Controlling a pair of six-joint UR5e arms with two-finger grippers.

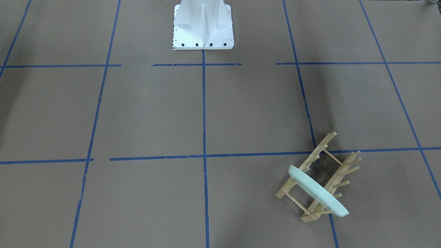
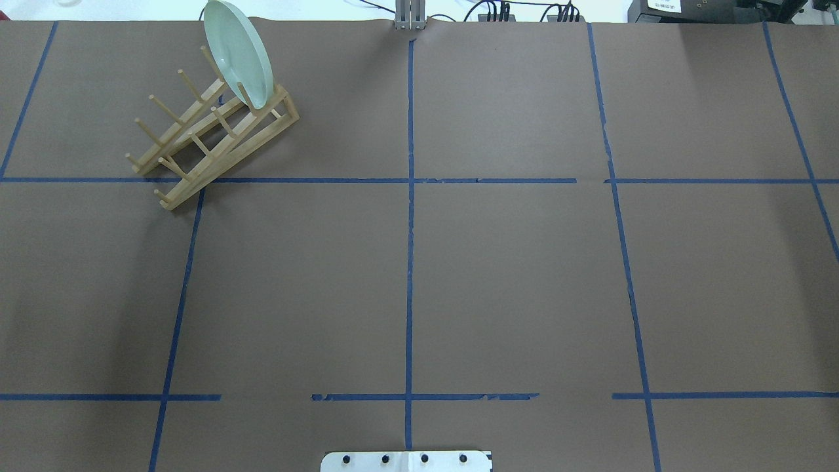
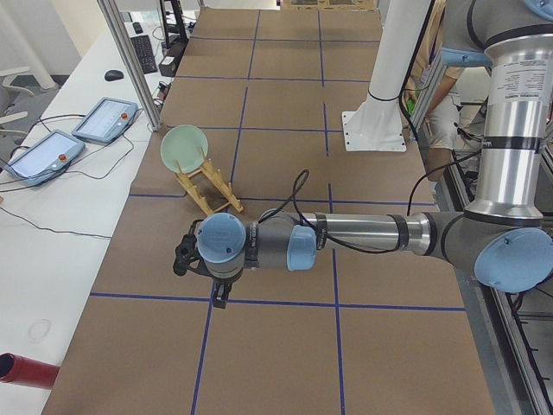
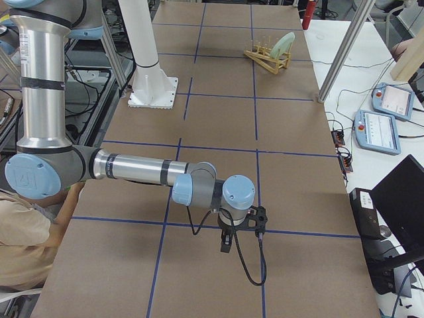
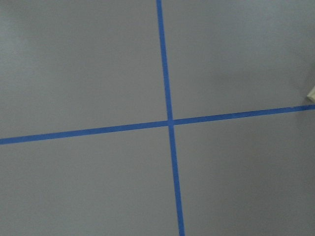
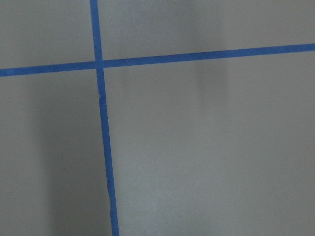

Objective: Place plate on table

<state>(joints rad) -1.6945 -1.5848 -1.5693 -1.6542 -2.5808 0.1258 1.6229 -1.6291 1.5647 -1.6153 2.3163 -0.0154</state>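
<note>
Where the plate stands: upper left of the overhead view, on edge in the end slot of the wooden rack [image 2: 262, 136], on the counter [image 2: 511, 282].
Plate [image 2: 237, 62] and left pincer [image 3: 220, 296]: well apart; in the left side view the plate sits above and left of it.
Plate and right pincer [image 4: 226, 244]: well apart; in the right side view the plate is at top right and the pincer at lower centre.
Plate's lean: tilted, with its long axis running upper left to lower right in the overhead view and its hollow face showing.
Left pincer's jaws: cannot tell.
Right pincer's jaws: cannot tell.
Wrist views: counter and crossing blue tape [image 5: 170, 123], plus a bit of the rack at the right edge of the left one.
Count: one plate, one rack, two pincers.
</note>
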